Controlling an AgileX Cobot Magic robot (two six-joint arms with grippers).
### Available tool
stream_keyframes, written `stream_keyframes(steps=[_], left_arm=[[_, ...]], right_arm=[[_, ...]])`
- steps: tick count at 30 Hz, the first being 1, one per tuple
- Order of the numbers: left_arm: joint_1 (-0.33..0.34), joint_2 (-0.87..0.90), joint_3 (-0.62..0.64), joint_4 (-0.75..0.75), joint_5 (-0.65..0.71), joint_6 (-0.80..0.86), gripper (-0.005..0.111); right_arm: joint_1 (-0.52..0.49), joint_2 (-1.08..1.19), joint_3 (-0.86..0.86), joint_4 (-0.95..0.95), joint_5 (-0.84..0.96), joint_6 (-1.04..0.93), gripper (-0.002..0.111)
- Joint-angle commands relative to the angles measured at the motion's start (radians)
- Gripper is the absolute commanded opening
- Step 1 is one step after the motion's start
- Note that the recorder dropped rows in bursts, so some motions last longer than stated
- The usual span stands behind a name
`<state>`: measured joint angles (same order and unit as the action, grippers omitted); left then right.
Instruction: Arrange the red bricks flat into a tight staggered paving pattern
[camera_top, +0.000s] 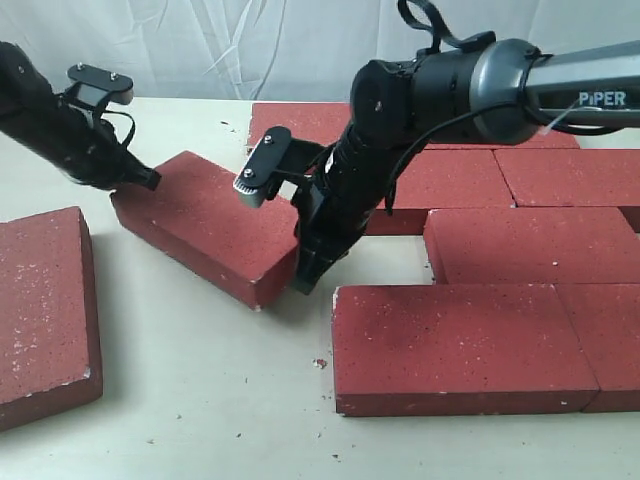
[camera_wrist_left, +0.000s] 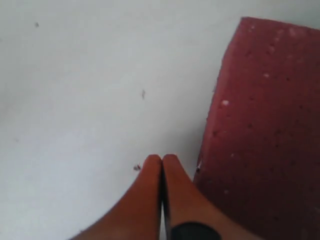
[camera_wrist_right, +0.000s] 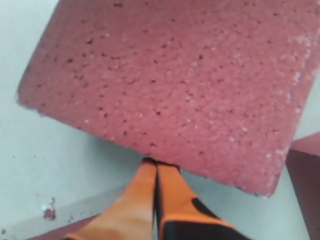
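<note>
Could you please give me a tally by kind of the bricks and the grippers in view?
Red bricks: 9 (the back row is partly hidden and is counted as two)
Grippers: 2 (left gripper, right gripper)
Total: 11

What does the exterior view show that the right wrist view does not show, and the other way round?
Only the exterior view: the left gripper, the loose brick at the left, and the staggered layout of the laid bricks. Only the right wrist view: the orange fingers closed together. Both: the angled brick with the right gripper at its edge.
</note>
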<state>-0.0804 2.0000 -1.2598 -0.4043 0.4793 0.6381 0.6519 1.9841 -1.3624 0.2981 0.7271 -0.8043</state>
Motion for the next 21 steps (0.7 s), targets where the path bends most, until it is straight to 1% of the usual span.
stream_keyframes(steps=[1, 8, 12, 18, 21], left_arm=[[-0.011, -0.046, 0.085, -0.041, 0.038, -0.01, 0.0], [-0.011, -0.099, 0.161, -0.049, 0.037, -0.01, 0.0], [-0.011, -0.116, 0.165, -0.044, 0.066, -0.008, 0.0], [-0.011, -0.131, 0.165, -0.03, 0.085, -0.008, 0.0], [-0.009, -0.131, 0.165, -0.007, 0.086, -0.011, 0.0]], right_arm=[[-0.051, -0.002, -0.008, 0.019, -0.046, -0.001, -0.001], [-0.064, 0.016, -0.007, 0.021, -0.037, -0.001, -0.001], [-0.07, 0.015, -0.007, -0.016, -0.024, 0.01, -0.001], [-0.098, 0.015, -0.007, -0.083, -0.038, 0.102, -0.001], [-0.097, 0.015, -0.006, -0.042, -0.075, 0.104, -0.001]])
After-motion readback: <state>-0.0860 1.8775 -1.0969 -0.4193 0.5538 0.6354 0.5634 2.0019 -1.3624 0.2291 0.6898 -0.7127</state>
